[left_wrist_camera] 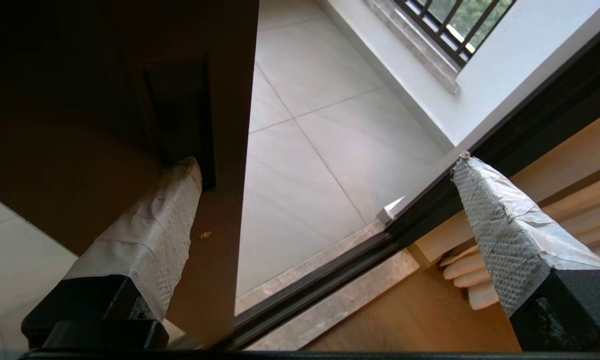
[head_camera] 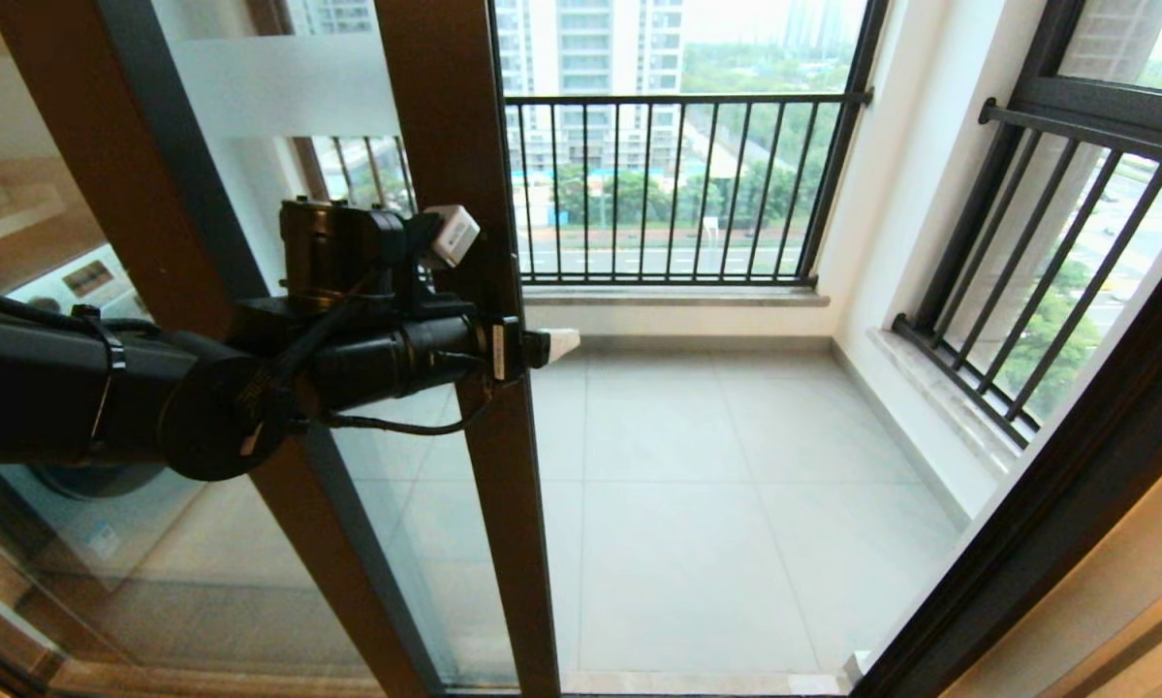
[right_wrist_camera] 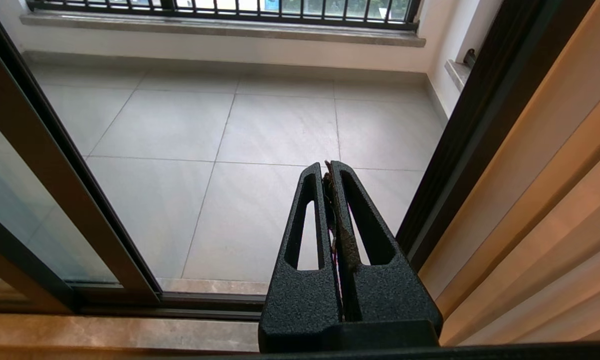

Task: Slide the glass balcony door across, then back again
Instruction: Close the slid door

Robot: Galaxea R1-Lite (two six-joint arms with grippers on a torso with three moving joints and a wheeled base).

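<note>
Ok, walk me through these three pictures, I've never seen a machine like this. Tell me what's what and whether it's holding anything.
It is a two-armed robot facing a sliding glass balcony door. The wide picture is from a camera on its head; the other two are from cameras on each wrist, looking along the fingers. The left gripper reaches to the door's brown edge: its taped fingers stand wide open, one against the frame by the dark lock plate, the other in free air. Nothing is clamped. The right gripper is shut, empty, parked low before the open doorway. Beyond lie the tiled balcony floor and black railings.
</note>
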